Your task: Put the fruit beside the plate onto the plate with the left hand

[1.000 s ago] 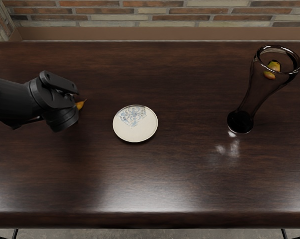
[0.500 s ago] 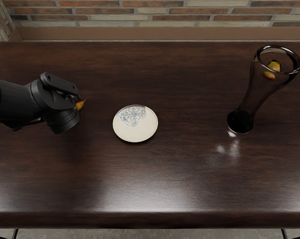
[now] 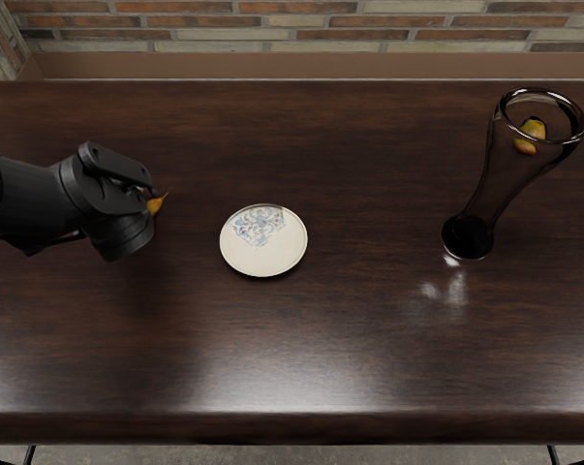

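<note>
left hand (image 3: 115, 205) closed around fruit (image 3: 156, 203) | only fruit tip showing | plate (image 3: 263, 239) apart, to its right

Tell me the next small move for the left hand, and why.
Probably a short, slow lift to test the hold: the left hand covers the fruit, only its orange tip showing, so the grasp cannot be confirmed, and the plate lies apart to its right.
</note>
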You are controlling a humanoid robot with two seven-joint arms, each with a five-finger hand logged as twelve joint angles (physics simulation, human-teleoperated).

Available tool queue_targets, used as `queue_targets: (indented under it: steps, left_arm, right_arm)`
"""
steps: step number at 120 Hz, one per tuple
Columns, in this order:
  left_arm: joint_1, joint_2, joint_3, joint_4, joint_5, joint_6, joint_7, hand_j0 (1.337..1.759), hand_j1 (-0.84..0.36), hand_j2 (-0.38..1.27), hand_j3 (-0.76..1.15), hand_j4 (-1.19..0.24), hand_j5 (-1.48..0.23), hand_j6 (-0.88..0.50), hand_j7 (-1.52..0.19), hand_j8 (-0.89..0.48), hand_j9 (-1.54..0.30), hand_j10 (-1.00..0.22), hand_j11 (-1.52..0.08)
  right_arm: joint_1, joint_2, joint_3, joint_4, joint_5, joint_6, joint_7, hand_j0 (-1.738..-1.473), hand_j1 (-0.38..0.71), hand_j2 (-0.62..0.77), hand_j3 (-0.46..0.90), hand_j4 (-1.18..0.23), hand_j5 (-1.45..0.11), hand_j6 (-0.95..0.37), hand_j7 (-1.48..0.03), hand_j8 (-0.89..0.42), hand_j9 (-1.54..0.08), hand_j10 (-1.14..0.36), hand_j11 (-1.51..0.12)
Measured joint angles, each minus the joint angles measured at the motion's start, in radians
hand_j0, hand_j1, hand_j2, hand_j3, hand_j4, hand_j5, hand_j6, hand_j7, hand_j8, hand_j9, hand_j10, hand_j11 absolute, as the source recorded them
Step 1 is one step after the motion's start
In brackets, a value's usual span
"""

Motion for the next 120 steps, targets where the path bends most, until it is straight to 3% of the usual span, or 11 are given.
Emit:
queue_targets:
  steps: [20,37,41,54,65,71,87,105,120]
  left_arm:
    - [0.002,0.0,-0.001,0.0,-0.002,-0.001,0.0,1.658,-0.25,0.11,0.0,-0.52,-0.65,-0.49,-0.66,-0.51,-0.66,-0.51,-0.66]
    - [0.003,0.0,-0.003,-0.004,-0.033,-0.013,0.003,1.654,-0.36,0.22,-0.03,-0.62,-0.82,-0.58,-0.83,-0.6,-0.84,-0.58,-0.85]
    - [0.009,0.0,-0.003,-0.004,-0.031,-0.014,0.003,1.639,-0.36,0.02,0.26,-0.62,-0.84,-0.59,-0.83,-0.57,-0.9,-0.54,-0.89]
    - [0.011,0.0,-0.004,-0.004,-0.042,-0.017,0.0,1.648,-0.38,-0.05,0.38,-0.58,-0.91,-0.5,-0.94,-0.43,-1.12,-0.49,-0.99]
    - [0.006,0.0,-0.006,-0.008,-0.064,-0.018,-0.001,1.663,-0.44,0.07,0.34,-0.52,-0.96,-0.45,-0.98,-0.38,-1.13,-0.41,-1.05]
    - [-0.005,0.0,-0.007,-0.015,-0.083,-0.018,0.001,1.658,-0.44,0.17,0.09,-0.52,-0.99,-0.47,-0.99,-0.41,-1.11,-0.43,-1.07]
    - [-0.053,0.0,-0.017,-0.035,-0.107,-0.041,0.003,1.654,-0.42,0.39,0.05,-0.61,-1.07,-0.52,-1.07,-0.51,-1.13,-0.52,-1.12]
    - [-0.122,0.018,-0.022,-0.067,-0.119,-0.073,0.012,1.649,-0.49,0.54,0.02,-0.58,-1.15,-0.46,-1.13,-0.47,-1.16,-0.47,-1.15]
    - [-0.221,0.019,-0.028,-0.113,-0.117,-0.08,0.034,1.647,-0.52,0.58,0.01,-0.59,-1.19,-0.44,-1.16,-0.46,-1.17,-0.46,-1.16]
  right_arm:
    - [0.0,0.0,0.0,0.0,0.0,0.0,0.0,-1.658,-0.35,0.0,0.0,0.0,0.0,0.0,0.0,0.0,0.0,0.0,0.0]
    - [0.0,0.0,0.0,0.0,0.0,0.0,0.0,-1.658,-0.35,0.0,0.0,0.0,0.0,0.0,0.0,0.0,0.0,0.0,0.0]
    - [0.0,0.0,0.0,0.0,0.0,0.0,0.0,-1.658,-0.35,0.0,0.0,0.0,0.0,0.0,0.0,0.0,0.0,0.0,0.0]
    - [0.0,0.0,0.0,0.0,0.0,0.0,0.0,-1.658,-0.35,0.0,0.0,0.0,0.0,0.0,0.0,0.0,0.0,0.0,0.0]
    - [0.0,0.0,0.0,0.0,0.0,0.0,0.0,-1.658,-0.35,0.0,0.0,0.0,0.0,0.0,0.0,0.0,0.0,0.0,0.0]
    - [0.0,0.0,0.0,0.0,0.0,0.0,0.0,-1.658,-0.35,0.0,0.0,0.0,0.0,0.0,0.0,0.0,0.0,0.0,0.0]
    - [0.0,0.0,0.0,0.0,0.0,0.0,0.0,-1.658,-0.35,0.0,0.0,0.0,0.0,0.0,0.0,0.0,0.0,0.0,0.0]
    - [0.0,0.0,0.0,0.0,0.0,0.0,0.0,-1.658,-0.35,0.0,0.0,0.0,0.0,0.0,0.0,0.0,0.0,0.0,0.0]
    - [0.0,0.0,0.0,0.0,0.0,0.0,0.0,-1.658,-0.35,0.0,0.0,0.0,0.0,0.0,0.0,0.0,0.0,0.0,0.0]
